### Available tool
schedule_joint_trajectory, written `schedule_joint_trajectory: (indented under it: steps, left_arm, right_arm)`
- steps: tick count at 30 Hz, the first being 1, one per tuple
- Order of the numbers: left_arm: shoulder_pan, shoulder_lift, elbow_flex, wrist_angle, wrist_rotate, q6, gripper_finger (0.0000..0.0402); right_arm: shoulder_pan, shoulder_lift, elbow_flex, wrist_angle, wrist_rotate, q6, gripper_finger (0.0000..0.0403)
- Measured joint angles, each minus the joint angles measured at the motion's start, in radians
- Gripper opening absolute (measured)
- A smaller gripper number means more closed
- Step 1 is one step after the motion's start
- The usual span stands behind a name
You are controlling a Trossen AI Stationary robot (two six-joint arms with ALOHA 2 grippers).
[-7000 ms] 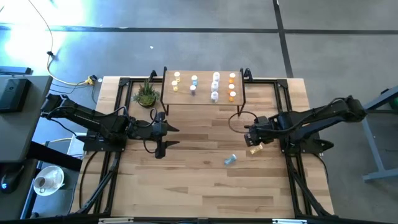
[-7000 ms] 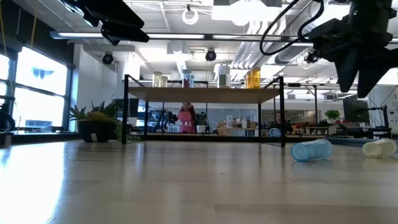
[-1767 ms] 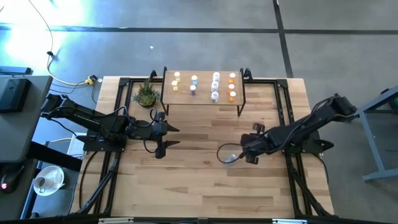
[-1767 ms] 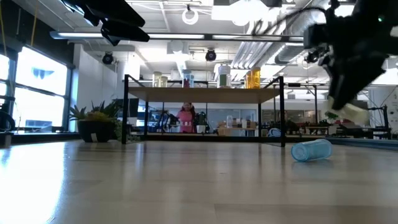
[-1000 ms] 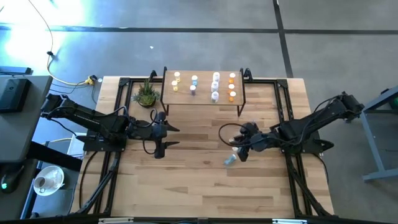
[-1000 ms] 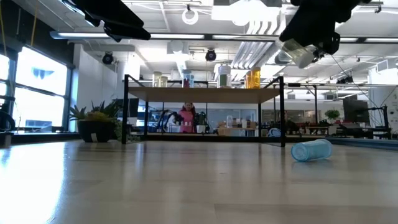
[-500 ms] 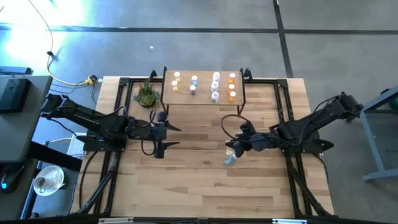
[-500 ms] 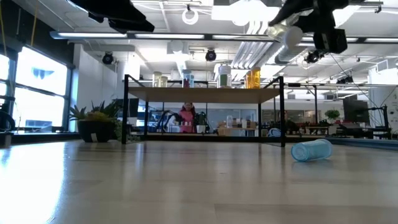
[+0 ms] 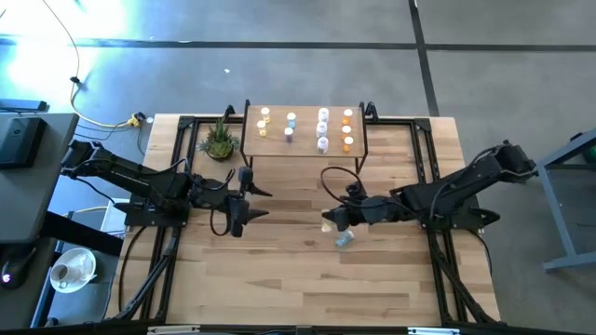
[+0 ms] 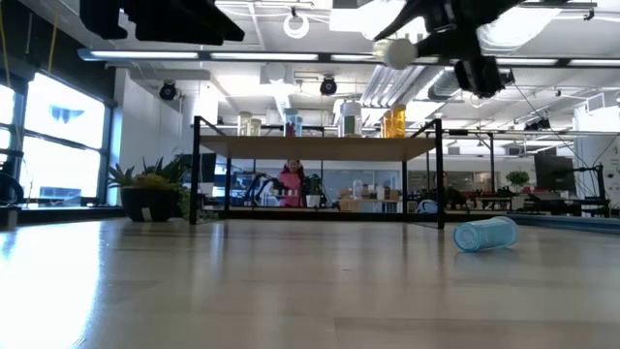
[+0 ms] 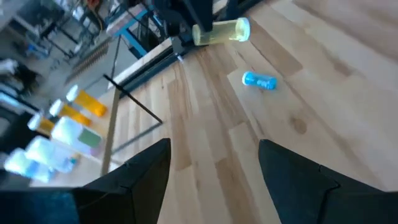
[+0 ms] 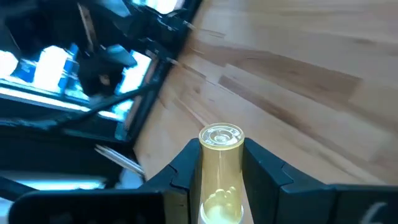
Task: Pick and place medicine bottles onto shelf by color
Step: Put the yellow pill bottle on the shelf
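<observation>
Waiting at the left of the bench (image 9: 279, 279), the left pincer (image 9: 244, 207) hangs above the wood with its fingers spread and nothing between them. Beyond it a small potted plant (image 9: 219, 141) stands just beside the left end of the shelf (image 9: 303, 149). On the shelf about ten medicine bottles stand upright in four short columns: yellow (image 9: 264, 121) at the left end, then blue (image 9: 291, 125), then pale white (image 9: 322, 128), then orange (image 9: 347, 128) at the right end, so most of the sorting looks done. Toward the middle of the bench, the right pincer (image 12: 217, 163) is pinched on a yellow bottle (image 12: 219, 174), held lengthwise between its fingers, clear base at the fingertips, clear of the surface and well short of the shelf. It most likely belongs with the yellow column at the far left. Just beside that pincer a blue bottle (image 9: 345, 239) lies on its side on the bench, not yet picked. As far as can be seen, these two are all that is left.
</observation>
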Motion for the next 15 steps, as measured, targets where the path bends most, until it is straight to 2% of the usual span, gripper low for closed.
schedule_joint_trajectory:
  steps: [7,15]
  left_arm:
    - [-0.015,0.0,0.0,-0.001,0.004,0.186,0.0231]
    - [-0.109,0.021,0.0,0.043,0.0,0.35,0.0231]
  right_arm:
    - [-0.04,0.102,0.0,0.226,-0.052,0.107,0.0079]
    - [-0.057,0.188,0.0,0.429,-0.131,0.215,0.0079]
